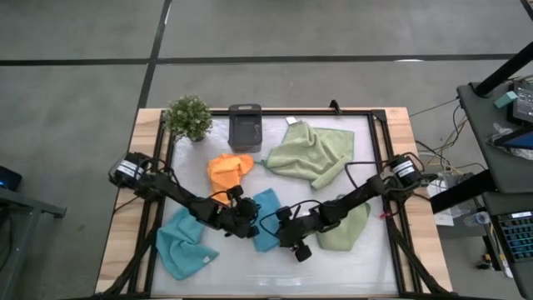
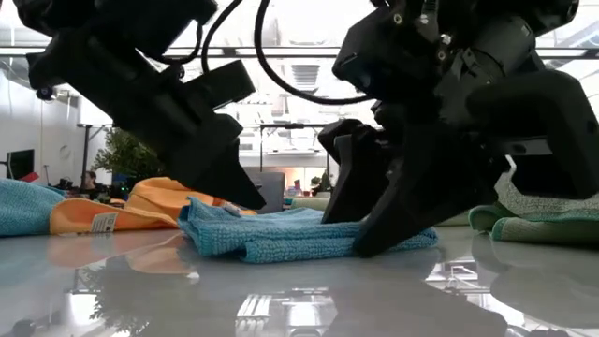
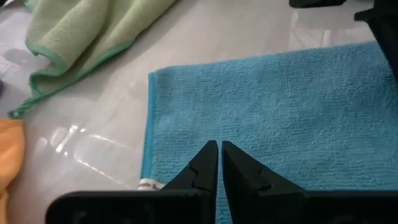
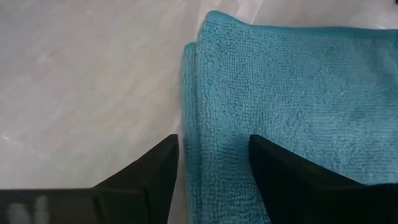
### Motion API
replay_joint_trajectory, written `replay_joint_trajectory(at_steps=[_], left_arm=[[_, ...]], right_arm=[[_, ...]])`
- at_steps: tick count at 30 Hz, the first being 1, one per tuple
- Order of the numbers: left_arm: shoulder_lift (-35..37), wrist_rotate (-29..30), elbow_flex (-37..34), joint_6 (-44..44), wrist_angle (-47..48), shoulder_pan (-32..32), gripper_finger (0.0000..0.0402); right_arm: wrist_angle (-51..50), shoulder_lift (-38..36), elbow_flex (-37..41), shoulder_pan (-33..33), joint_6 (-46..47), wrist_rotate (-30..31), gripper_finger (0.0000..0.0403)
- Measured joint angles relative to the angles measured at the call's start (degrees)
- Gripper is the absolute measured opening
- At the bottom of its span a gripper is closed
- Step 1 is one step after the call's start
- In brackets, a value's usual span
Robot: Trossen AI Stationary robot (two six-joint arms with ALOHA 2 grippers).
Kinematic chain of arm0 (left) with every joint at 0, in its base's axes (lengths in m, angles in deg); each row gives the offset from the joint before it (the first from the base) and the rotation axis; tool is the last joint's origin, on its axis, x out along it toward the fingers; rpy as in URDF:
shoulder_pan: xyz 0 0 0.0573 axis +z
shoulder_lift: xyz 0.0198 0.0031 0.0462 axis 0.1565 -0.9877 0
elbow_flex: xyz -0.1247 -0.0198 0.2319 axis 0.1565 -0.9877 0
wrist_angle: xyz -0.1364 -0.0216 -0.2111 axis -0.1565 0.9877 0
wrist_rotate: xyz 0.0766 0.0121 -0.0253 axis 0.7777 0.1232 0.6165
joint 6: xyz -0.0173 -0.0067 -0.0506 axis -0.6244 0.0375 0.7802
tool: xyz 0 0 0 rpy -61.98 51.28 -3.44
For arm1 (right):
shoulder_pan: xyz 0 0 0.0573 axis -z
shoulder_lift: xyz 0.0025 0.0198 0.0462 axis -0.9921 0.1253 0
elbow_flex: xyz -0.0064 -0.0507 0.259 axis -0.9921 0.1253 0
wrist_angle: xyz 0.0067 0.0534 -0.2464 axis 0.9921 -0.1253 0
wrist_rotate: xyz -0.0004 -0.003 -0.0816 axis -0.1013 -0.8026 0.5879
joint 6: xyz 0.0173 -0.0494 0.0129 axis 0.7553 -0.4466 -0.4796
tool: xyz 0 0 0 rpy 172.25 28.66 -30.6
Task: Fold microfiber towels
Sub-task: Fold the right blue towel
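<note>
I had one light blue towel (image 1: 266,218) in work at the table's middle, just in front of the orange towel (image 1: 230,169). It lay flat with its edges doubled, so I judged it folded at least once; I could not tell if a further fold was due.

The left gripper (image 3: 219,163) sat on that towel's edge nearest the orange one, jaws pressed together with nothing between them. The right gripper (image 4: 211,163) stood at the towel's opposite edge, jaws spread wide astride the doubled edge, gripping nothing as far as I could see.

Four towels looked unfolded to me:
- orange towel, bunched, behind the blue one
- second light blue towel (image 1: 181,243), rumpled, left of the folded one
- large sage green towel (image 1: 312,152), crumpled, right of the orange
- second sage green towel (image 1: 348,227), right of the blue one, partly under the right arm

So roughly one of five was underway, the rest waiting.

The table (image 1: 350,268) was glossy pale white inside a dark frame with wood at the sides, and it mirrored the cloth. A small potted plant (image 1: 189,117) and a dark grey box (image 1: 245,126) stood behind the orange towel. The room had a grey floor, with desks and cables past the table's right side; the low view showed bright windows.
</note>
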Motion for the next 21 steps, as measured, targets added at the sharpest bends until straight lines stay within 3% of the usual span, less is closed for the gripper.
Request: replay_joint_trajectory(at_steps=[6, 13, 16, 21], left_arm=[[-1.4, -0.3, 0.0, 0.0, 0.0, 0.0, 0.0008], [-1.6, -0.5, 0.0, 0.2, 0.0, 0.0, 0.0008], [-1.6, -3.6, 0.0, 0.2, -0.6, 0.0, 0.0008], [-1.6, -6.6, 0.0, 1.6, -1.3, -0.1, 0.0008]], right_arm=[[-0.4, 0.7, 0.0, 0.1, -0.3, -0.1, 0.0150], [-0.8, 0.1, 0.0, 0.0, -2.3, -0.9, 0.0056], [-1.8, -0.9, 0.1, 0.0, -2.8, -0.5, 0.0018], [-6.8, -3.7, -1.1, 0.0, -3.2, -0.1, 0.0013]])
